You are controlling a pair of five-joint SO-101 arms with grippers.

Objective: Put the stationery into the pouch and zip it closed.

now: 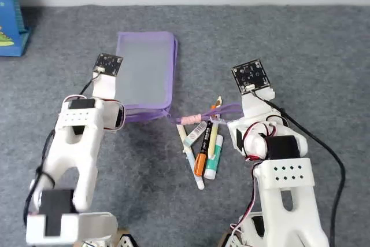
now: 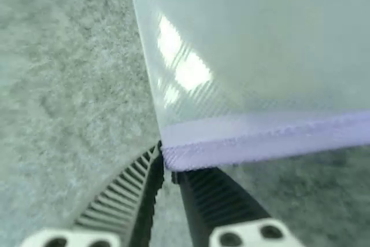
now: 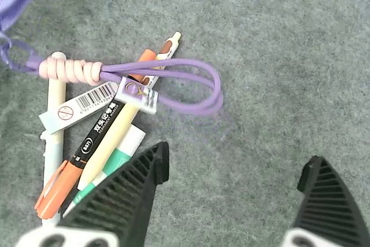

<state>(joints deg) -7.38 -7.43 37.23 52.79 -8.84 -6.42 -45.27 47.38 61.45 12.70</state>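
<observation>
Step in hand: I judge this to be the start of loading. Nothing is in the pouch [image 1: 144, 67] yet, and zipping is a long way off.

Pouch: it lies flat on the grey carpet [image 1: 300, 39], in front of my left arm. I can't tell from here how far its mouth is open.

Left claw [image 2: 167, 166]: the jaws are drawn almost together with the pouch's near corner at their tips. It looks like a pinch on the purple edge, shifting the pouch.

Pens [image 1: 202, 146]: a loose handful crossing one another on the carpet, just beside the pouch's near right corner and outside it. An orange-capped marker [image 3: 63, 186] lies among them.

Pull cord [image 3: 173, 79]: the purple loop runs from the pouch's corner and is draped across the top of the pens, with a pink bead [image 3: 69, 70] and a small clear tag on it (an awkward thing to have lying there).

Right claw [image 3: 238, 157]: the jaws are spread wide and hold nothing. It hovers over bare carpet next to the pens, not over them.

Next move, as I see it: bring the right claw to the cord loop while the left claw moves the pouch, leaving the pens where they are.

Risk: if I pull hard on the loop, I'd drag the pouch against the left claw's hold.
</observation>
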